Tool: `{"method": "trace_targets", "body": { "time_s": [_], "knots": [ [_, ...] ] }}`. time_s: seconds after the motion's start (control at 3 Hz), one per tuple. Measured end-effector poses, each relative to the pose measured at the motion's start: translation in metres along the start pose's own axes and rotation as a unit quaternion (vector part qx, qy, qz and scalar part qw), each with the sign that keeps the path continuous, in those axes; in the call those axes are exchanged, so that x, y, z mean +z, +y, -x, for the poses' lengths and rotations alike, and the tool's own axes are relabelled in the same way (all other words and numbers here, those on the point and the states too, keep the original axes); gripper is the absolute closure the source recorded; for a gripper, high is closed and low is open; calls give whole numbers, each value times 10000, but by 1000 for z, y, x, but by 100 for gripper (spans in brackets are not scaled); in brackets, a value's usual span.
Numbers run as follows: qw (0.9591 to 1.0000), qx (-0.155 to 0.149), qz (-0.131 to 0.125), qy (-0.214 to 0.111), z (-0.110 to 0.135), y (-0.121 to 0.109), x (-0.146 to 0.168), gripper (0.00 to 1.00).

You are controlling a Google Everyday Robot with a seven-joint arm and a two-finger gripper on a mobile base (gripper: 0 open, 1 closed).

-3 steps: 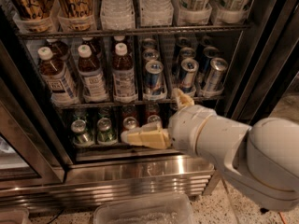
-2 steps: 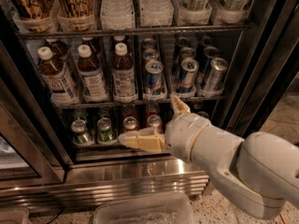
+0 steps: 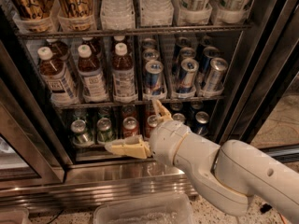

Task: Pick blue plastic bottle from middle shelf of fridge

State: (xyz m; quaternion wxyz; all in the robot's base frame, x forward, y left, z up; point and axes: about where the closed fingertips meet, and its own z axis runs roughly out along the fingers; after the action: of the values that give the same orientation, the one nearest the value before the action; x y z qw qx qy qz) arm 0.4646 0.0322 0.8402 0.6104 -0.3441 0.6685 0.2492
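The fridge (image 3: 261, 78) stands open in front of me. Its middle shelf (image 3: 140, 98) holds three white-capped brown bottles on the left and slim blue-silver cans (image 3: 153, 78) on the right. The rightmost of the three stands upright beside the cans. The two bottles with whiter labels (image 3: 55, 78) stand to its left. My gripper (image 3: 141, 130) is open and empty. It hangs below the middle shelf, in front of the lower rack of short cans. One finger (image 3: 125, 147) points left and the other points up towards the shelf edge.
The top shelf (image 3: 131, 31) carries tall bottles and cans. The lower rack holds short green, red and blue cans (image 3: 103, 129). The ribbed steel base (image 3: 93, 185) runs below. A clear plastic bin (image 3: 140, 211) lies on the floor. The black door frame stands at the right.
My arm has moved left and slightly down, bringing the open gripper closer below the bottles. The bottles and cans have not moved.
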Motion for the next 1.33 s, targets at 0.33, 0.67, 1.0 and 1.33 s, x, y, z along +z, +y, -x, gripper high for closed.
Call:
{"method": "trace_targets", "body": {
  "time_s": [0.33,0.67,1.0,1.33],
  "knots": [
    [9999,-28,28,-149,-5,5,13,0],
    [9996,-49,-105,-274,-4,0,23,0],
    [9989,-54,-321,-338,-5,-12,31,0],
    [9976,-6,-611,-340,-10,-27,32,0]
  ]
}}
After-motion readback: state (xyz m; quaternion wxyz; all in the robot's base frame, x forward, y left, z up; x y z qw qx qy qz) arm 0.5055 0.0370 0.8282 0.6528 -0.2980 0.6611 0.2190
